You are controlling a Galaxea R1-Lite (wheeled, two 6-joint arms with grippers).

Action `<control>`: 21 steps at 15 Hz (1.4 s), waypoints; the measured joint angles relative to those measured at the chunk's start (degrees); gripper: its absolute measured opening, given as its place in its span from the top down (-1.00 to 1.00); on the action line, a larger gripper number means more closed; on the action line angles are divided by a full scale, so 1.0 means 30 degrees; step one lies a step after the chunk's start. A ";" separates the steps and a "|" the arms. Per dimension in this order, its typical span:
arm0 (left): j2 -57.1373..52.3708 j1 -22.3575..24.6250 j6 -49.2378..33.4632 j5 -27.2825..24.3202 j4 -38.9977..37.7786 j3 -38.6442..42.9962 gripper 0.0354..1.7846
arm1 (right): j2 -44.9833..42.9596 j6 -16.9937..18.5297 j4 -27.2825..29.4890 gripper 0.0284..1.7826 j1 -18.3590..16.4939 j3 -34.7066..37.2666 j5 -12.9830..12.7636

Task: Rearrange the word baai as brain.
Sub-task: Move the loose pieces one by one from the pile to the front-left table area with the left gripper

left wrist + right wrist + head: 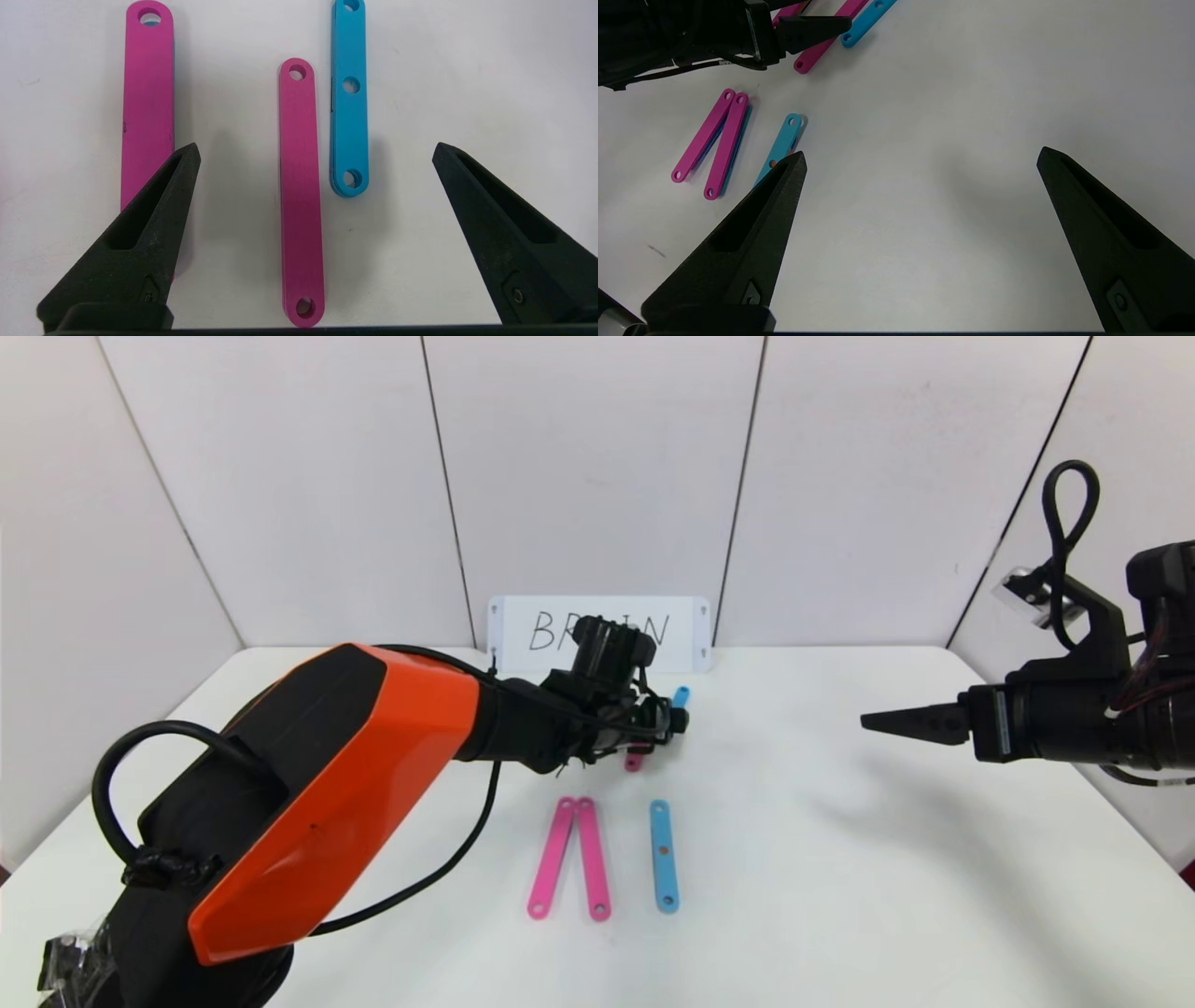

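Head view: The left arm reaches forward across the white table point(840, 896), and the left gripper point(674, 721) sits at the far centre, just in front of the white card point(597, 633) lettered BRAIN. The arm hides part of the lettering. A blue strip end point(681, 694) and a pink strip end point(634, 763) protrude from behind the gripper. Nearer the robot, two pink strips point(569, 859) lie with their far ends touching and their near ends spread apart. A single blue strip point(663, 855) lies just to their right. The right gripper point(901, 722) hangs above the table's right side, well apart from all pieces.

Left wrist view: The left gripper's fingers point(154, 210) stand wide apart and grip nothing. Between them lies a pink middle strip point(301, 196), flat on the table. A short blue three-hole strip point(349, 102) lies just beside it. A second pink strip, the outer one point(147, 102), runs partly under one finger.

Right wrist view: The right gripper's fingers point(761, 219) are spread wide, with only bare table between them. The paired pink strips and the single blue strip lie beyond one fingertip.
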 joint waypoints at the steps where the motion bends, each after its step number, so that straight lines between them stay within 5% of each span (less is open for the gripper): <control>1: -0.0199 0.0000 -0.0033 0.0000 0.0004 0.0053 -0.95 | 0.0000 0.0000 0.0000 -0.94 0.0000 0.0000 0.0000; 10: -0.2946 0.0886 0.0455 0.0817 0.2292 0.0695 -0.95 | 0.0024 -0.0102 -0.0008 -0.94 -0.0020 -0.0012 -0.0028; 21: -0.5998 0.8208 0.2999 0.0959 0.7062 0.2137 -0.95 | 0.0073 -0.0085 -0.0008 -0.94 0.0016 0.0024 -0.0073</control>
